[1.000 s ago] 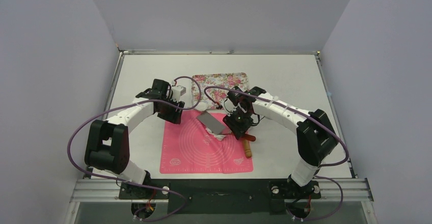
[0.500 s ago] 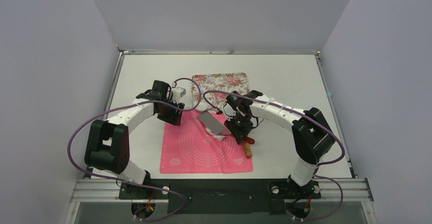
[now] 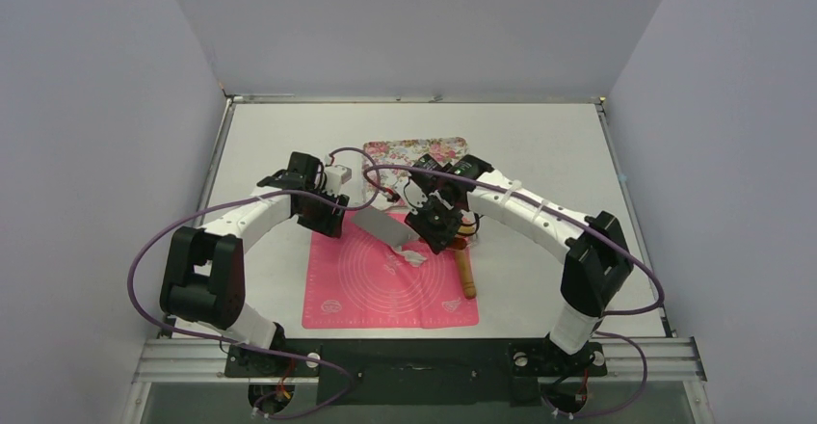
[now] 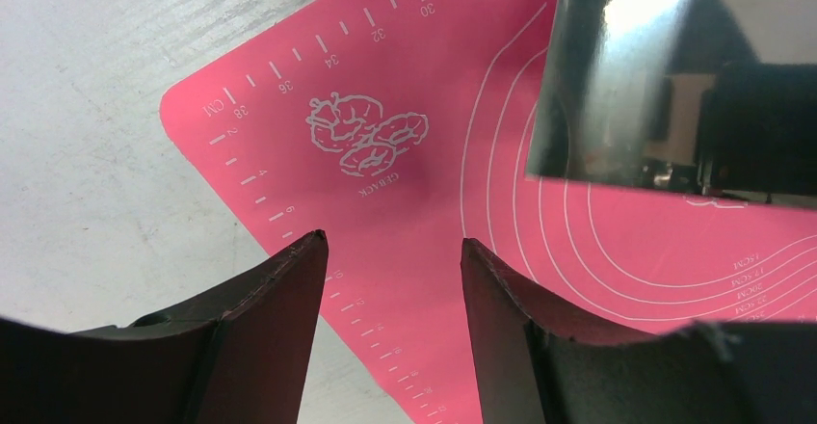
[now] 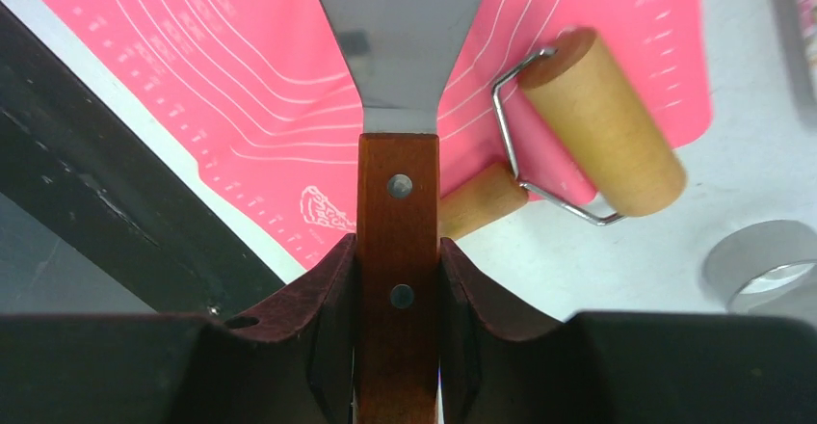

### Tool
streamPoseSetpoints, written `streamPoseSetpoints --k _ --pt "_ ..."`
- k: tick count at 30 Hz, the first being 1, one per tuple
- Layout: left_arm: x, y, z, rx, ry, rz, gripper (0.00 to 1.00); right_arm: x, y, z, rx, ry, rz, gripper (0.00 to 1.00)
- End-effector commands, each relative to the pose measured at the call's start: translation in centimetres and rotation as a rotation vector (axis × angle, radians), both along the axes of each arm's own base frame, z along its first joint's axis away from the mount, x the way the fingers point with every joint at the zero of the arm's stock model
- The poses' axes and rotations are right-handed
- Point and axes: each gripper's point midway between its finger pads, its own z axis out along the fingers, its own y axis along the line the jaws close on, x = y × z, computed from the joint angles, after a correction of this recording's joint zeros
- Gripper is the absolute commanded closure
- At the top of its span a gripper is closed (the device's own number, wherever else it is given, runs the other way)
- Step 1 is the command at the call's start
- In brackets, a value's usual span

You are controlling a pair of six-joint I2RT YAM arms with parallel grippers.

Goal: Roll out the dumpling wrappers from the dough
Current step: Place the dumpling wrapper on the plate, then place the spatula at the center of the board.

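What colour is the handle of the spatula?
The spatula handle is reddish-brown wood; the right wrist view shows it best.

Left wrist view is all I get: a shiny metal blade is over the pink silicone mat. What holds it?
Observer: The right gripper is shut on the brown wooden handle of a flat metal scraper.
Operator: Any roller nearby?
Observer: A wooden roller on a wire frame lies across the pink silicone mat at its edge, ungripped.
Operator: And dough?
Observer: Ragged white dough scraps lie on the mat beside the scraper.
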Motion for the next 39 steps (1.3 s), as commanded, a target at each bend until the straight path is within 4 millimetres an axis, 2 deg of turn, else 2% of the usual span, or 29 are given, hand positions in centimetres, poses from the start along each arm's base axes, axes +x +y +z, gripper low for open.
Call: streamPoseSetpoints --k 1,6,10,15,20,23,26,30,39 --pt "1.0 0.2 1.2 -0.006 -0.062 0.007 0.49 2.2 0.8 3.5 0.059 -0.110 -0.013 1.00" --pt "1.0 0.6 1.3 -0.004 -0.064 0.015 0.49 3.2 0.8 3.7 0.067 -0.130 -0.020 1.00" --pt "1.2 0.8 1.3 -0.001 -0.066 0.023 0.49 2.2 1.6 3.8 0.102 -0.103 0.050 1.00" --pt "1.2 0.7 1.3 -0.007 -0.066 0.022 0.49 1.9 1.5 1.2 0.059 -0.068 0.071 1.00" --pt "1.1 0.7 1.2 -0.006 -0.062 0.020 0.48 1.8 2.2 1.7 0.088 -0.079 0.099 1.00" --pt "1.2 0.7 1.3 -0.002 -0.064 0.022 0.48 1.8 1.9 0.8 0.073 -0.059 0.082 1.00" --pt "1.1 0.7 1.2 -0.003 -0.062 0.021 0.48 2.7 1.4 0.3 0.080 -0.059 0.042 1.00" --pt "1.1 0.8 1.1 -0.002 -0.061 0.022 0.48 4.0 1.6 1.2 0.087 -0.099 0.036 1.00" --pt "1.1 0.9 1.1 0.001 -0.061 0.025 0.48 5.2 2.7 3.8 0.142 -0.154 0.037 1.00"
